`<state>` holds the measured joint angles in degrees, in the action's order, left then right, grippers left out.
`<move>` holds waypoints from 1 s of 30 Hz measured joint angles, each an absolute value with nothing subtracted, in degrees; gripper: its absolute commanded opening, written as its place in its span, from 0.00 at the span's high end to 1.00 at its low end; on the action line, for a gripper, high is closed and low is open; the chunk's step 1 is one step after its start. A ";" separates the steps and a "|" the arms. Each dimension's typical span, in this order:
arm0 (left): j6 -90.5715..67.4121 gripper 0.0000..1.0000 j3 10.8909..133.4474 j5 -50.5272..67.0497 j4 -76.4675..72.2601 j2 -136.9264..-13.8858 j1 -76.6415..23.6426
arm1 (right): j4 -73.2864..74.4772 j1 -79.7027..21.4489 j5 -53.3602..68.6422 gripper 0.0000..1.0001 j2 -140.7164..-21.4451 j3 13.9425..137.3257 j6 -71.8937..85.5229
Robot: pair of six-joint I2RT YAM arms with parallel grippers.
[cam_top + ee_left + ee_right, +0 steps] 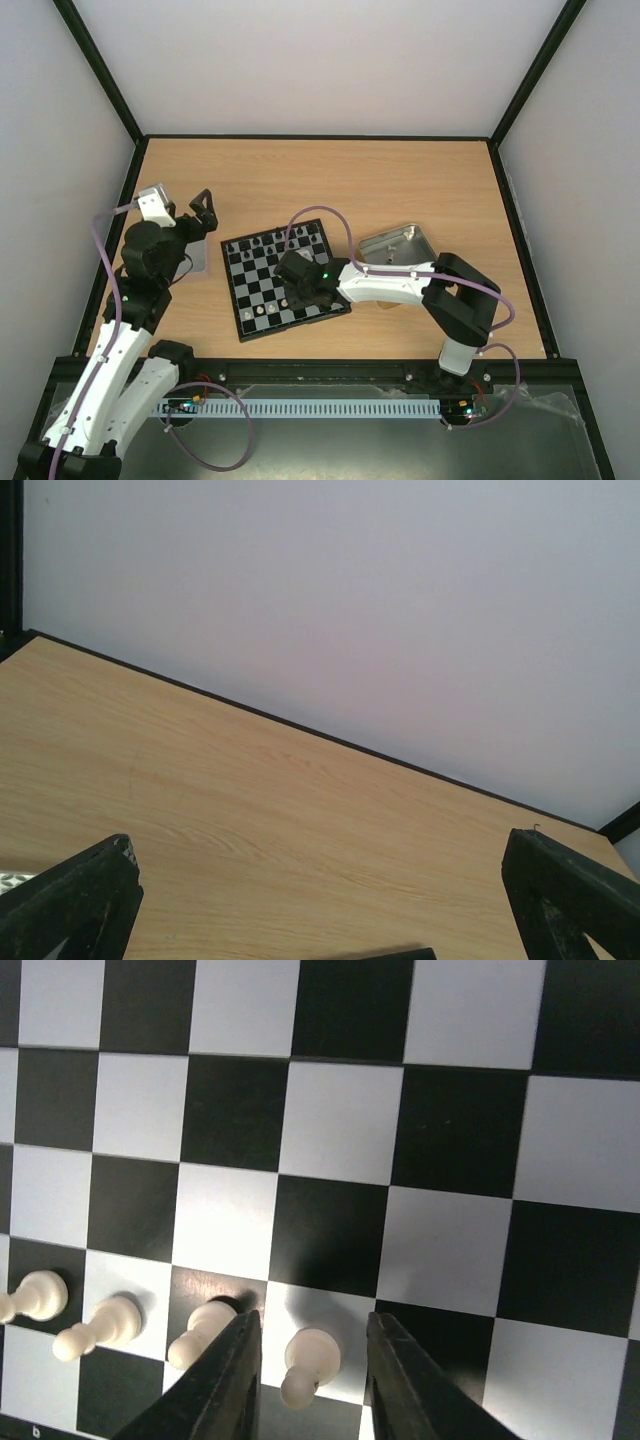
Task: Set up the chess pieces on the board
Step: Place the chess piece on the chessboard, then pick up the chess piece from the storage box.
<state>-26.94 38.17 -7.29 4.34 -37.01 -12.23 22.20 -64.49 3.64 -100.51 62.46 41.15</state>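
Observation:
The board (262, 272) lies tilted on the wooden table, black pieces (268, 241) along its far row and white pieces (262, 311) near its front edge. My right gripper (300, 285) hovers over the board's front right part. In the right wrist view it (312, 1355) is open, its fingers (225, 1380) straddling a white pawn (310, 1360) that stands on a light square without touching it. Three more white pawns (115, 1322) stand in a row to its left. My left gripper (196, 218) is open and empty left of the board, above bare table (300, 820).
A silver metal tray (398, 247) lies right of the board, partly under my right arm. A grey plate's edge (198, 258) shows under my left gripper. Black frame rails and white walls enclose the table.

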 measured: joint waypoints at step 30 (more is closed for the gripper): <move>-29.85 0.00 37.15 -4.84 1.02 -38.94 -12.21 | 21.15 -29.43 -8.95 0.64 -78.54 44.18 44.10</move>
